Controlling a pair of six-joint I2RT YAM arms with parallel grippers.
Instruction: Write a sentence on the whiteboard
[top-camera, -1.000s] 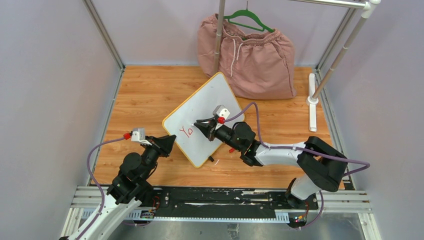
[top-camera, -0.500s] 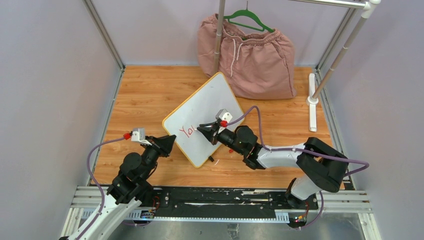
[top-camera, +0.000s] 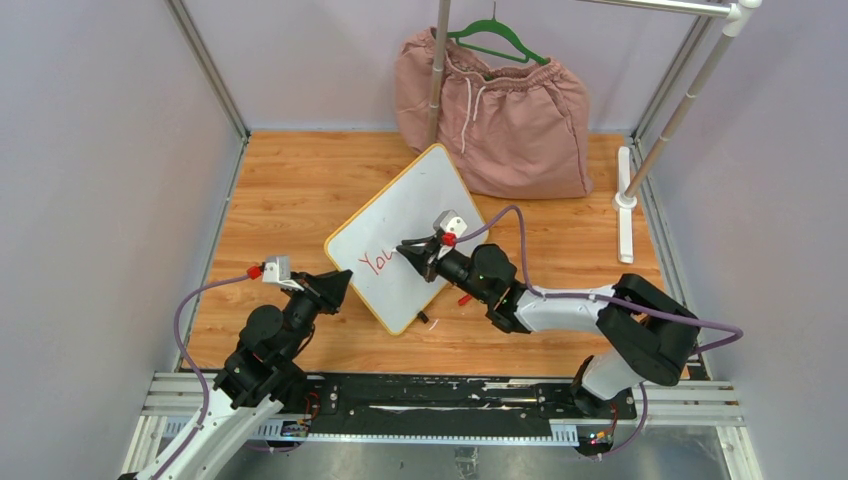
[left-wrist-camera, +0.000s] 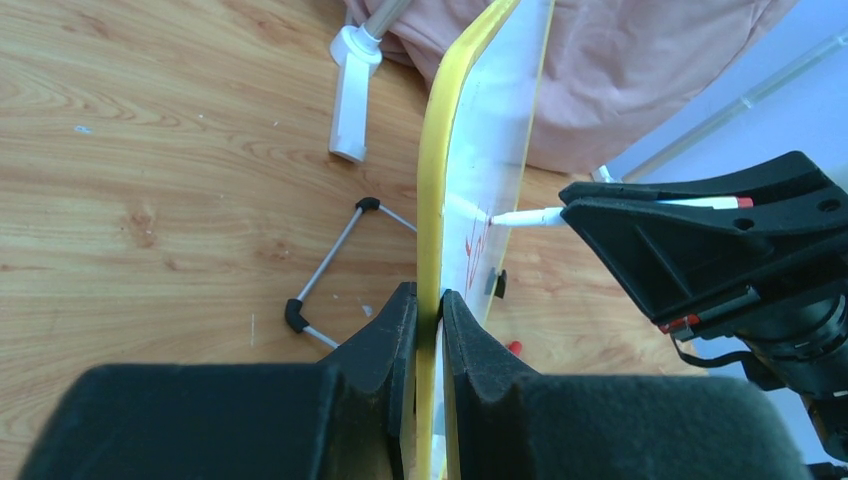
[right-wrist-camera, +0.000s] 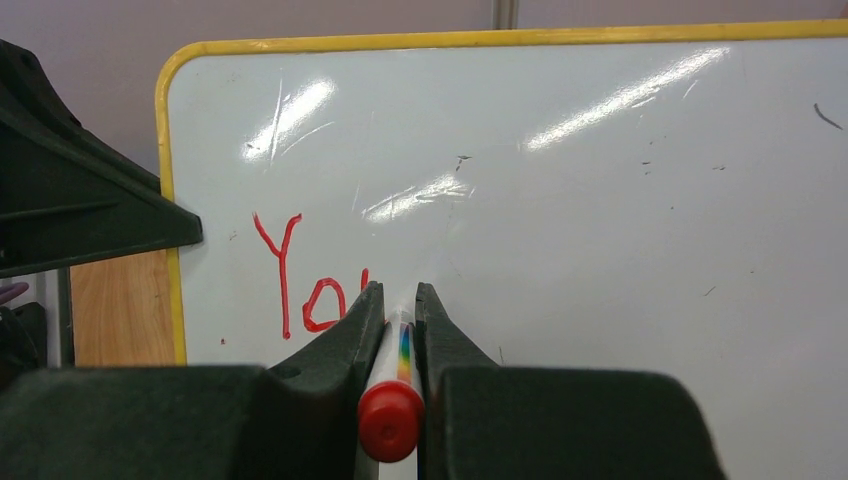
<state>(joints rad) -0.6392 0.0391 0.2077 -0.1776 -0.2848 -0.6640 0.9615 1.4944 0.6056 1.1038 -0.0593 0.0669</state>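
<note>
The left hand (top-camera: 332, 289) is nearest, its fingers (left-wrist-camera: 400, 320) closed on the yellow rim at the near corner of the board (top-camera: 412, 212). In the left wrist view the rim (left-wrist-camera: 432, 180) runs straight up out of the narrow gap between the jaws, and the board stands on edge, tilted back. Left of this hand, behind the board, a thin wire leg with black feet (left-wrist-camera: 330, 268) rests on the wooden surface (top-camera: 290, 190).

Right of it, the right hand (top-camera: 412, 247) is clamped on a marker (right-wrist-camera: 392, 418). The marker's red end faces the right wrist camera between the nearly closed fingers (right-wrist-camera: 352, 330), and its white tip (left-wrist-camera: 520, 216) touches the face of the board. Just left of the tip is the red lettering (top-camera: 378, 262), one line that reads about "You" from above. In the right wrist view only "Yo" (right-wrist-camera: 300, 285) and the top of the next stroke show; the rest is hidden behind the fingers. The rest of the board, above and to the right of this hand, is blank white (right-wrist-camera: 600, 200) with a few faint marks.

A small red thing (top-camera: 464, 298) lies on the surface under the right arm, too small to tell what it is.

Beyond both hands a pink garment (top-camera: 500, 105) lies slumped against a rack pole (top-camera: 437, 70), touching the board's far corner, with a green hanger (top-camera: 497, 40) above it. The rack's white foot (top-camera: 625, 205) lies far right of the right hand.
</note>
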